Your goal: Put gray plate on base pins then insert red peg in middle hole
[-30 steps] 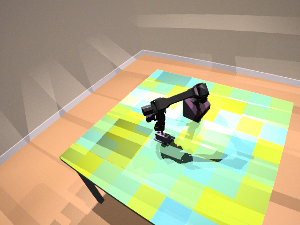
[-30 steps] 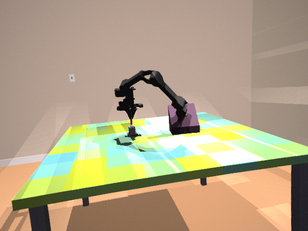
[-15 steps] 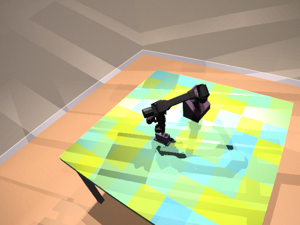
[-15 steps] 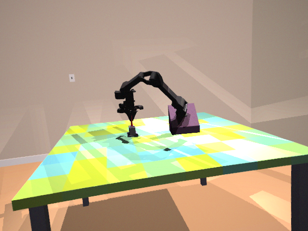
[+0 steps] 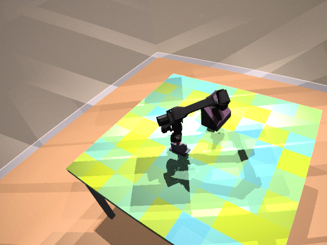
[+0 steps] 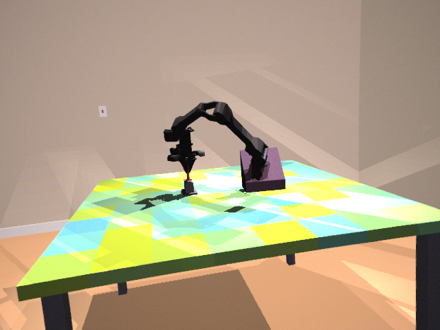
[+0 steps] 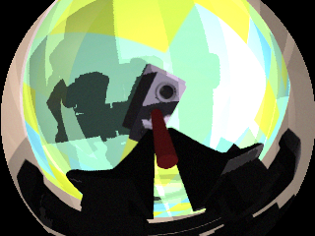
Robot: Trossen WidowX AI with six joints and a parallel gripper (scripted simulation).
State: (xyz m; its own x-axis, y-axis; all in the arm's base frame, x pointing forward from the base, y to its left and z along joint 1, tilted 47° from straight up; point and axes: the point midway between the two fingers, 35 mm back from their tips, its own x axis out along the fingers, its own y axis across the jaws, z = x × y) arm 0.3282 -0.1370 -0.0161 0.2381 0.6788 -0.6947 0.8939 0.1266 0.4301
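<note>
My gripper (image 5: 177,140) (image 6: 188,170) (image 7: 160,133) points down and is shut on the red peg (image 5: 178,143) (image 6: 188,175) (image 7: 164,147). The peg is about upright. Its lower end is at the middle of the gray plate (image 7: 158,83), where shadow hides the middle hole; how deep it is in cannot be told. The plate appears to lie flat on the base (image 5: 180,152) (image 6: 192,193). One ringed end hole shows in the wrist view, beyond the peg. The other end is partly hidden by the peg and fingers.
The arm's purple mounting block (image 5: 224,116) (image 6: 265,185) stands on the checkered table (image 5: 237,218) (image 6: 170,245), right of the base in the top and exterior views. The arm arches over from it. Dark arm shadows fall across the table around the base.
</note>
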